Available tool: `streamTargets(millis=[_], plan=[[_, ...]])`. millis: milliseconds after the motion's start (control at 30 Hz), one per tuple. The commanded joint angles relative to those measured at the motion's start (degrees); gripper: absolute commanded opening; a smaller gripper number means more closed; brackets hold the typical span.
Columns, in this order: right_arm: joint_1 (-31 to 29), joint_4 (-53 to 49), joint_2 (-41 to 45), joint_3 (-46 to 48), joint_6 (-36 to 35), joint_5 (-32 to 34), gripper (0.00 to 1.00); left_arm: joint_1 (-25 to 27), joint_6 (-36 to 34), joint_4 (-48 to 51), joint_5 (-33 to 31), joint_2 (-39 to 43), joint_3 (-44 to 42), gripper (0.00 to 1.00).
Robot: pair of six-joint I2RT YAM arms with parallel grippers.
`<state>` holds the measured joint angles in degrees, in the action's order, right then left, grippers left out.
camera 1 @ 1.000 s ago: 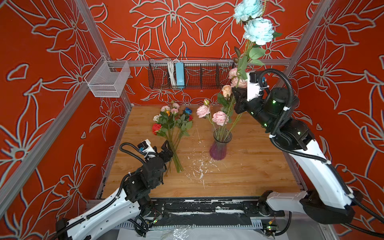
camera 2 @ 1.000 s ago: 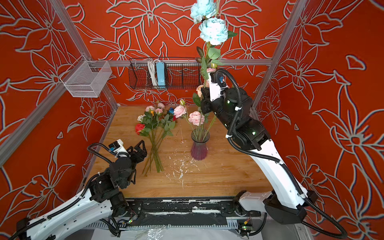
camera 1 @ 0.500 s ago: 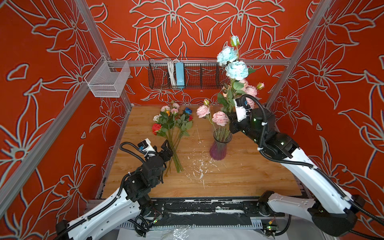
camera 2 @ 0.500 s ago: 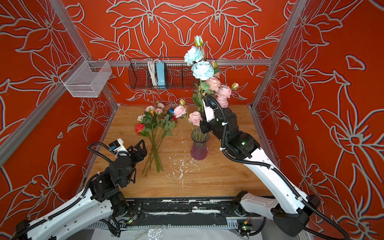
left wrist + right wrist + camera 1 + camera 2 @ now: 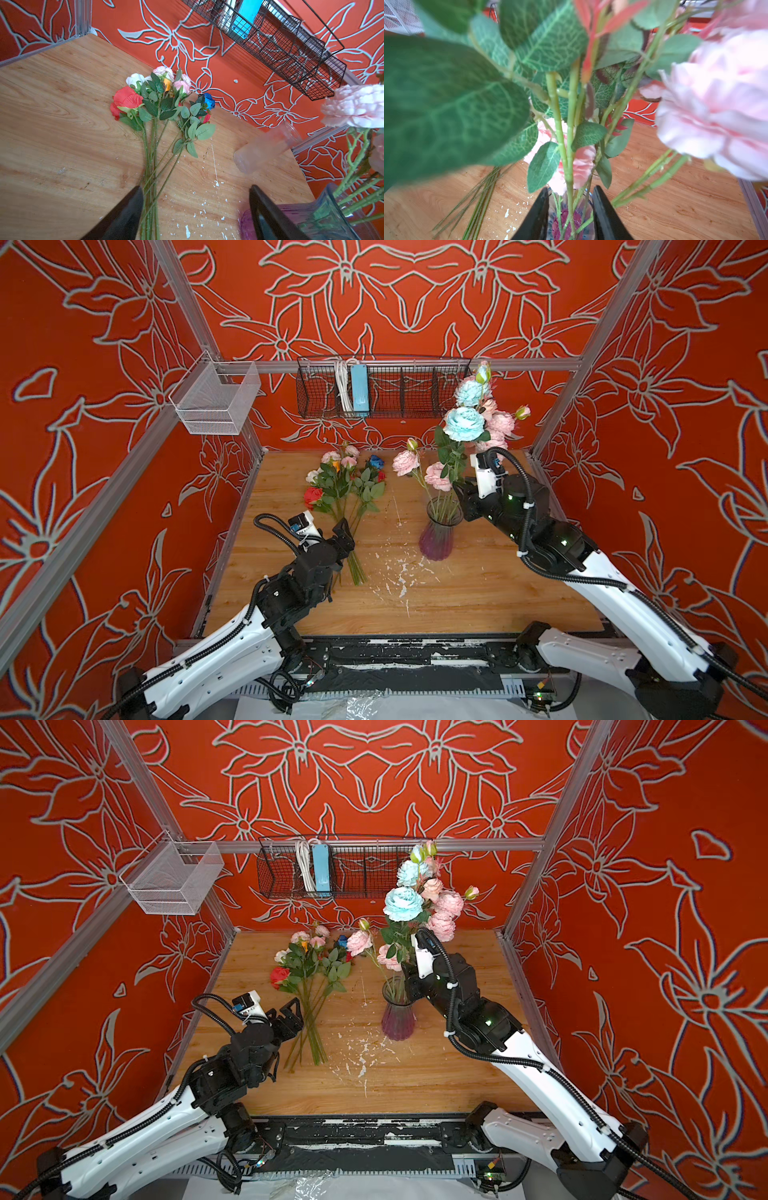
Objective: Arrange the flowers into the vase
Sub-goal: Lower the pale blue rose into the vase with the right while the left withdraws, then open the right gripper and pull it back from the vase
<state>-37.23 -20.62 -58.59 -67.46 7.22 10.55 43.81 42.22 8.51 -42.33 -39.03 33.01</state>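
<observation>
Standing upright right of the bench's middle, the purple-tinted ribbed glass vase [image 5: 438,539] holds a tall spray of artificial flowers. Two light blue roses [image 5: 463,423] sit topmost, with pale pink peonies [image 5: 500,425] just right of them and two lower pink blooms leaning left. Their green stems run near-vertical, cut ends down in the vase, heads up and tipped slightly toward the far right.

The right hand [image 5: 571,188] sits just above the vase's mouth, on its right. In the right wrist view its two black fingers [image 5: 602,207] stand apart with the stems passing between them. A gap shows on each side, so the hand is spread and clamps nothing.

A second bunch of green-stemmed roses [image 5: 345,497], red, white, pink, yellow and dark blue, lies flat on the light wooden bench [image 5: 478,593]. It is left of the vase and well apart from it. Its long axis runs near to far: heads point to the far wall, bare stem ends to the near edge, and the stems cross a little low down.

The left hand [image 5: 195,188] is over those stem ends, fingers spread wide. The stems pass just inside one finger, and most of the gap lies over bare bench. It does not touch them.
</observation>
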Motion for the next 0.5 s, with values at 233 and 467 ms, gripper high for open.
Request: streamTargets(millis=[233, 467], plan=[[-0.4, -2.0, 9.1, 2.0, 2.6, -1.0, 0.42, -0.6, -3.7, 0.5, 1.7, -3.9, 4.8, 0.81], [-0.4, -5.1, 16.9, 8.7, 7.8, -1.0, 0.43, -4.3, -5.0, 8.4, 12.4, -11.7, 11.4, 0.81]])
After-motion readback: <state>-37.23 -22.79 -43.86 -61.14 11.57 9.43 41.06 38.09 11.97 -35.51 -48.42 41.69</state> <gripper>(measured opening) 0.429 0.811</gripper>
